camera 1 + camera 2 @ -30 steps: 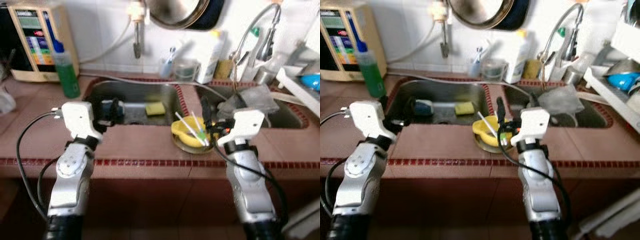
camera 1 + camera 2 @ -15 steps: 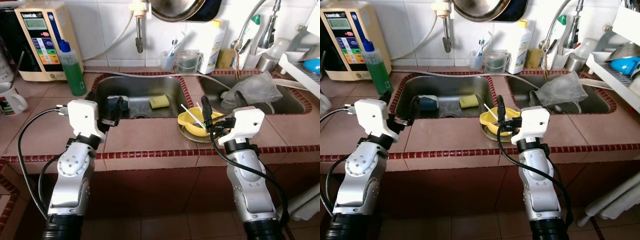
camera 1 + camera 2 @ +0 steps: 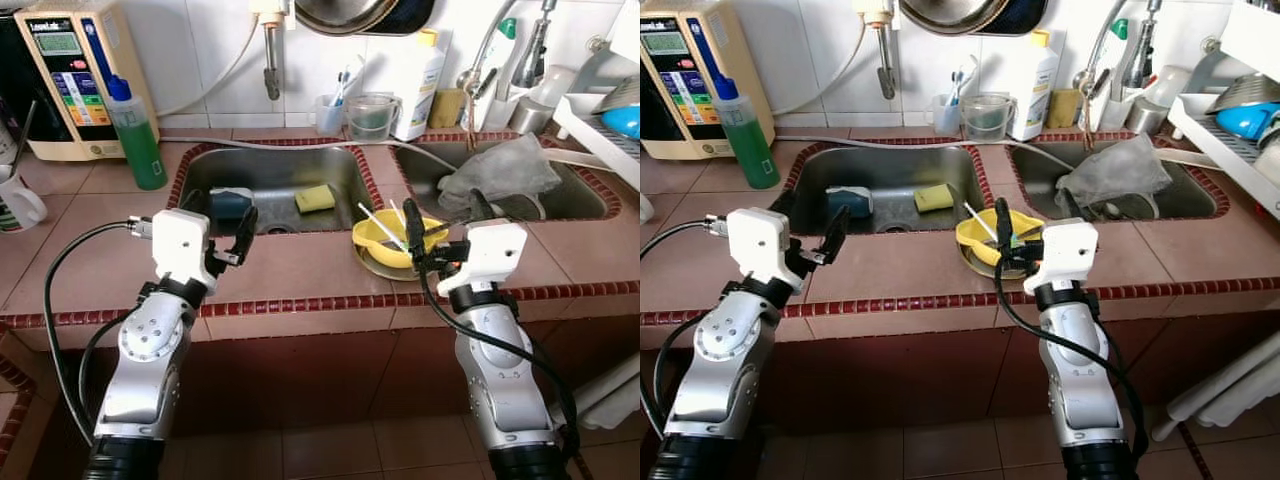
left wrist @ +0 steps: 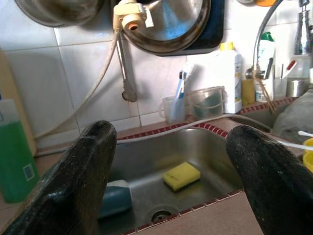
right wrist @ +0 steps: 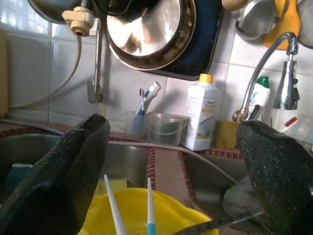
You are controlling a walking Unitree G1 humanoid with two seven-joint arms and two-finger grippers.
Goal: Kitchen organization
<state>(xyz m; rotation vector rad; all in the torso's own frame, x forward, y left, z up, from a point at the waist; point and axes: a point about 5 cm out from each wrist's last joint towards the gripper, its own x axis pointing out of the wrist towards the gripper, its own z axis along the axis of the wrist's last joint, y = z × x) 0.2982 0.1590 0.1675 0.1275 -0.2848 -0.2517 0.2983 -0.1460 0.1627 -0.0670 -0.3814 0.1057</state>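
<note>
yellow bowl [image 3: 388, 238] with white sticks on counter edge [image 3: 300, 280], between the two sinks | right gripper [image 3: 447, 228] spread wide just before the bowl, holding nothing | left gripper [image 3: 222, 222] wide, empty, before left sink [image 3: 270, 170] with yellow sponge [image 3: 315, 198]

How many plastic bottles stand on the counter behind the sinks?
3: a green bottle by the left basin's far corner, a white bottle between the basins, and a white green-capped bottle by the tap; others may be hidden.
</note>
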